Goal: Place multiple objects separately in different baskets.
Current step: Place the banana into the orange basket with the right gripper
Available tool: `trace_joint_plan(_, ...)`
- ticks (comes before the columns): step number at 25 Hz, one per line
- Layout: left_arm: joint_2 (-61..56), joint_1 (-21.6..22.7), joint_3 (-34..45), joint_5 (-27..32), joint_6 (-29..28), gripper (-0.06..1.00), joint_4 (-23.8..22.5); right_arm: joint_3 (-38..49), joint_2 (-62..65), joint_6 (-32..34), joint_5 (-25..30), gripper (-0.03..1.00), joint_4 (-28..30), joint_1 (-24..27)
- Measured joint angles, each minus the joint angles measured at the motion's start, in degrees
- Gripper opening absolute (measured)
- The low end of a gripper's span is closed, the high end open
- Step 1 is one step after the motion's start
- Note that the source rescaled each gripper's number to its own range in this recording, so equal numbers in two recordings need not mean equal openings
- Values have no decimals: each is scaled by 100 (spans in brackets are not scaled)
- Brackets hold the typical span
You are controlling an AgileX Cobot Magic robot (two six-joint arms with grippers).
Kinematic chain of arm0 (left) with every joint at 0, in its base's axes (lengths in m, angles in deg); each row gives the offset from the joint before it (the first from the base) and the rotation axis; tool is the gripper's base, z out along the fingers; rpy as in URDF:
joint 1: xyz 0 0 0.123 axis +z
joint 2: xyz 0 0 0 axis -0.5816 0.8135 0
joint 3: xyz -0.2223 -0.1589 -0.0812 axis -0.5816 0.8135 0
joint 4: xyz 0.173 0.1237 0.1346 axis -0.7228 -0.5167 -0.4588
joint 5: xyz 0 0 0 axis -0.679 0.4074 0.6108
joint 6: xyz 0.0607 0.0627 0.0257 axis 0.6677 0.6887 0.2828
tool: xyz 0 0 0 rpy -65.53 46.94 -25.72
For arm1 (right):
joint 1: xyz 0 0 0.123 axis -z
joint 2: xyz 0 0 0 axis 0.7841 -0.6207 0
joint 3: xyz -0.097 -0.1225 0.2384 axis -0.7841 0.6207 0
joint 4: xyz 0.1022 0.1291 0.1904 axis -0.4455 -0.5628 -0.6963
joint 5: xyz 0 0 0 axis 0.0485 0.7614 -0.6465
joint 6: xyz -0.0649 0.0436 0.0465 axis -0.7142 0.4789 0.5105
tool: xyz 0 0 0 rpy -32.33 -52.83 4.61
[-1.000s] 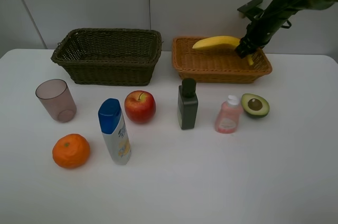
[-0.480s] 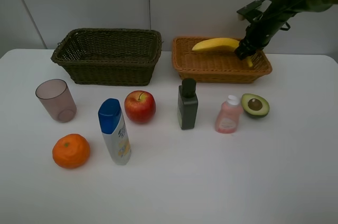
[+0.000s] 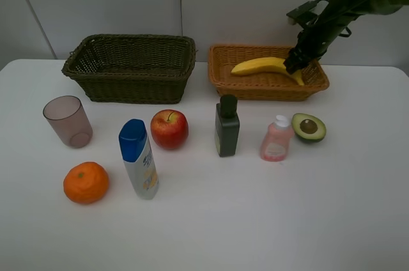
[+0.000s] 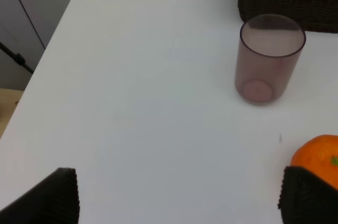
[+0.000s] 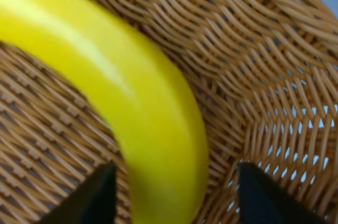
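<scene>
White counter (image 3: 268, 220), upper right: hovering right pincer (image 3: 296, 65), standing part-open astride banana (image 3: 262, 66), not clamping; lying inside orange-tan basket (image 3: 268, 89), long axis stretching leftward from pincer.

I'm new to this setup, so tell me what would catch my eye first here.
A bright yellow banana lies in the orange-tan basket at the back right, the right arm's jaws open around its end. In front, seven smaller items sit on the white table, the red apple left of centre.
</scene>
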Motion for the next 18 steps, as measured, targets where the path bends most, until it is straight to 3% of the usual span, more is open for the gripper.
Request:
trace_joint_plan(8, 0, 0, 0, 0, 0, 100, 0, 0, 0, -12, -5, 58, 0, 0)
trace_joint_plan(18, 0, 0, 0, 0, 0, 100, 0, 0, 0, -12, 14, 64, 0, 0)
